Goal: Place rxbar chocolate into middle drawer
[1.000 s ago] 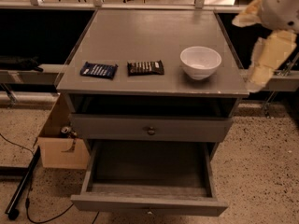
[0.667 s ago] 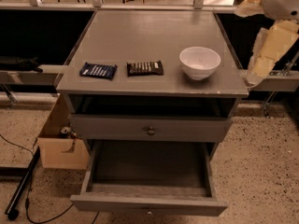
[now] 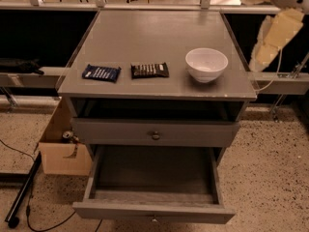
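Obs: desk (image 3: 154,37) and its load unchanged. The middle drawer (image 3: 153,210) stands pulled out, ready to receive. My end effector (image 3: 264,50) hangs off the desk's right edge, beyond the bowl (image 3: 206,64). Over the last second it has risen slightly, no nearer the target. Clenched or released: released. The rxbar (image 3: 150,70) lies flat on the desk near the blue bar (image 3: 101,73), untouched. Judgement: the pick is not yet begun.
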Robot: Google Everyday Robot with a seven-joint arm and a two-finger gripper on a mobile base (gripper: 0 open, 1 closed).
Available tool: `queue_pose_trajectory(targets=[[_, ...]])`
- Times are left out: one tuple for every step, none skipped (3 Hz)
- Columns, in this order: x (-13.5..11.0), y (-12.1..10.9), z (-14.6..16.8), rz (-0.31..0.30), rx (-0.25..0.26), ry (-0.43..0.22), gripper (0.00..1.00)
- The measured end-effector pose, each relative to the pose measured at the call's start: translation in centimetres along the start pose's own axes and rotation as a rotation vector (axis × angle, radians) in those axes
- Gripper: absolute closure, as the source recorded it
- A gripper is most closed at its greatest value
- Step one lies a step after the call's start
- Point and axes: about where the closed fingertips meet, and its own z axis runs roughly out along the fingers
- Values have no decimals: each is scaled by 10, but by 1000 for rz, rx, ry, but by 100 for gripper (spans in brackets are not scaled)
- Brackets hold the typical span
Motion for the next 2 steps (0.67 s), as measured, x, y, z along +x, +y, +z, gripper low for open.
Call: queue_pose_trajectory(targets=[[-38,-70,44,-1,-3,-213,0],[-70,-109,45,13,42,-371,0]])
